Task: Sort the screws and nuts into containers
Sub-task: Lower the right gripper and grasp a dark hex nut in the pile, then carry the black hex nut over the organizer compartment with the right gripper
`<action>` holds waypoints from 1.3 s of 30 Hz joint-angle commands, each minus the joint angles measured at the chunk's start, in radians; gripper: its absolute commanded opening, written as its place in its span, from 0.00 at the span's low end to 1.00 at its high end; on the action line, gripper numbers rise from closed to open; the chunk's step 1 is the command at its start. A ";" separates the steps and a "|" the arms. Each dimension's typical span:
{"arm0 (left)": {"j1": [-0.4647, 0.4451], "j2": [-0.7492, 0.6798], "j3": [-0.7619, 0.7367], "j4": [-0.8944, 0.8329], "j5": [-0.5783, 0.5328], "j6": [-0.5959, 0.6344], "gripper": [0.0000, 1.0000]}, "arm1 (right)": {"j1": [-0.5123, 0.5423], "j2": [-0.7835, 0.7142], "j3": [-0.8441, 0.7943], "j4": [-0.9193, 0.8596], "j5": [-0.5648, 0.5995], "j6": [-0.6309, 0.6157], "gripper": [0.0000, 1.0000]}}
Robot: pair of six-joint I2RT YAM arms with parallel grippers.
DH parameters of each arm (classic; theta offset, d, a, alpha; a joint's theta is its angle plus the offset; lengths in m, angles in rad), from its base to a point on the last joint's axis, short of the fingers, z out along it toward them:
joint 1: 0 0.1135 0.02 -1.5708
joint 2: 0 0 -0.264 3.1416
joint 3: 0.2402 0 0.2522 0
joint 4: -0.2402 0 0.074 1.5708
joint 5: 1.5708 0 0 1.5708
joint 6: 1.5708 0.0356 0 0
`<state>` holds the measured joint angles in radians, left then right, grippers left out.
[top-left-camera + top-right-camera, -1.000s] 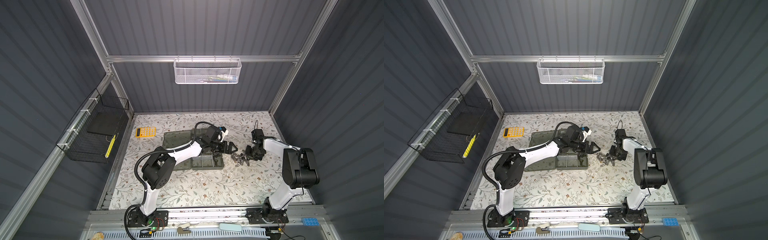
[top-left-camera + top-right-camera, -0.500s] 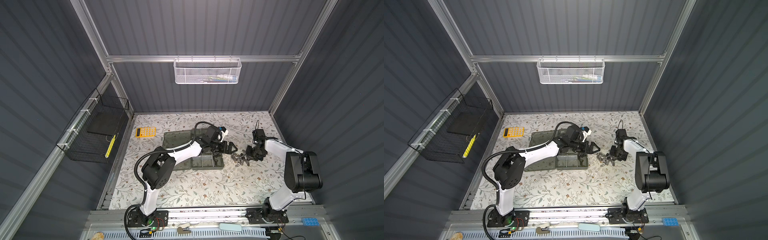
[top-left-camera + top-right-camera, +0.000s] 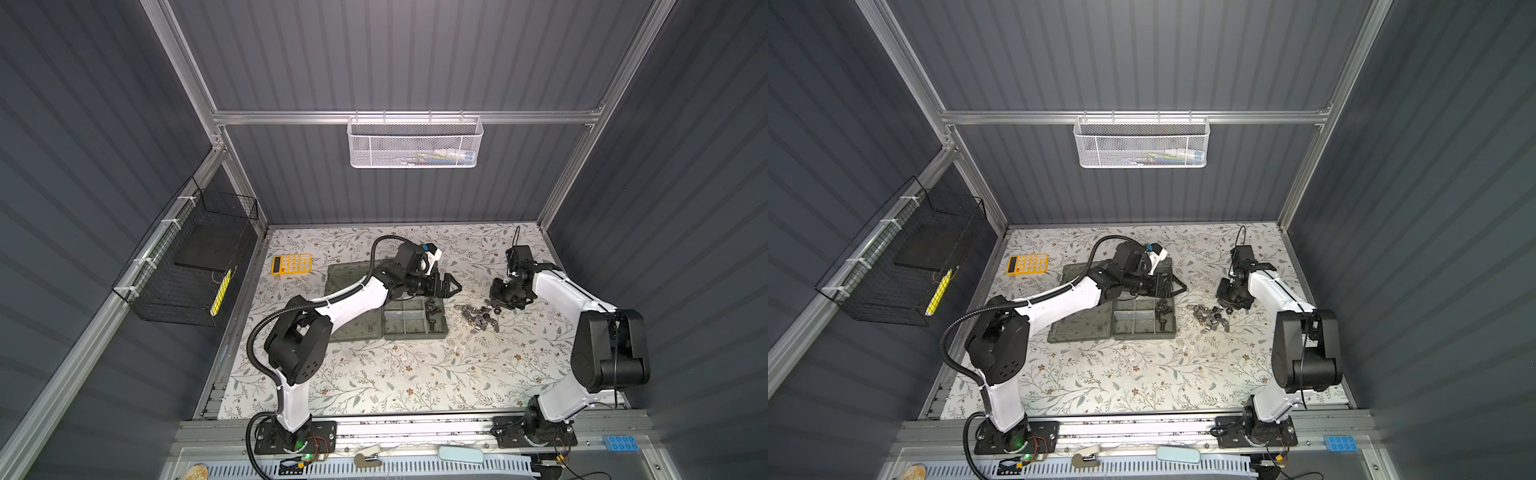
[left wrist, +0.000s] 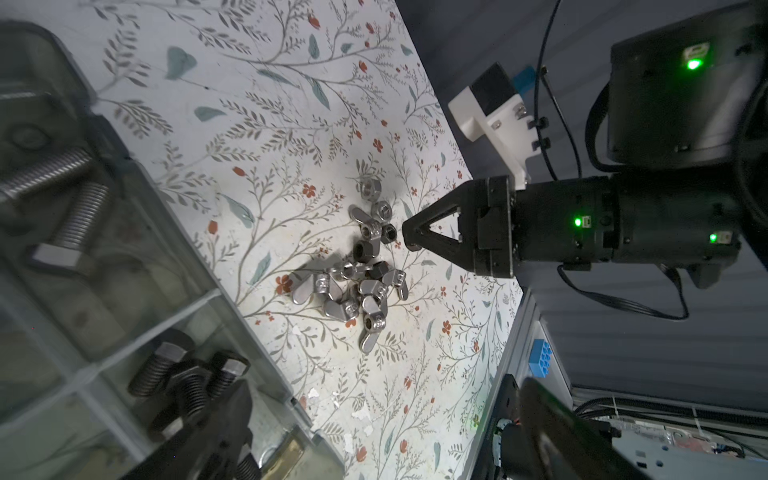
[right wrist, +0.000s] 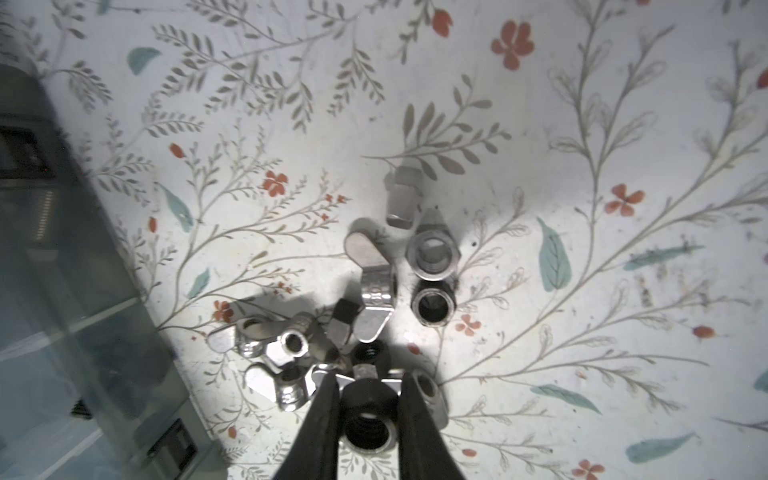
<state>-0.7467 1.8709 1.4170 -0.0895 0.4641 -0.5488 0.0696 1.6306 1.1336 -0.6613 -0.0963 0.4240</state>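
Black on black: the right gripper [image 5: 366, 380] is clenched on a black hex nut [image 5: 368, 405]. Its two fingers [image 5: 324, 415] press the nut's opposite sides, and the threaded hole faces the wrist camera. The nut has cleared the surface [image 3: 415, 374]. It hangs over the edge of the heap of nuts [image 3: 478, 318], which is mostly silver wing nuts with a few hex ones, silver and black. The heap lies loose on the floral surface just beside the organizer case [image 3: 444, 328], on its right in both top views.

The left gripper [image 3: 451, 286] hangs over the case's far right corner with its jaws spread wide and nothing between them. Below it the containers [image 3: 403, 324] already hold screws: black screws [image 4: 183, 374] in one cell and silver screws [image 4: 62, 183] in the next (both kinds are hex-headed, seen up close). The other cells look bare in the top views.

Against the picture from a second ago, both arms have shifted. The right arm's bulky elbow joint [image 3: 606, 351] has sunk slightly toward the near edge, while its gripper has risen from the heap. The left arm has risen slightly too. An orange calculator [image 3: 291, 263] lies well apart, near the far left corner.
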 commanded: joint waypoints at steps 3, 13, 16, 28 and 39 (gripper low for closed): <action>0.029 -0.061 -0.052 -0.042 -0.005 0.042 1.00 | 0.061 0.008 0.092 -0.050 -0.026 0.030 0.20; 0.091 -0.146 -0.147 -0.026 0.009 0.020 1.00 | 0.222 0.099 0.260 -0.080 -0.035 0.072 0.19; 0.117 -0.190 -0.200 -0.021 0.008 0.012 1.00 | 0.272 0.123 0.299 -0.085 -0.041 0.086 0.19; 0.254 -0.374 -0.429 0.022 0.055 -0.057 1.00 | 0.442 0.171 0.328 -0.043 -0.075 0.159 0.19; 0.296 -0.470 -0.508 -0.006 0.067 -0.054 1.00 | 0.570 0.227 0.328 -0.031 -0.066 0.202 0.19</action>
<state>-0.4576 1.4349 0.9314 -0.0841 0.5098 -0.5987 0.6174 1.8378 1.4403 -0.6979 -0.1616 0.6022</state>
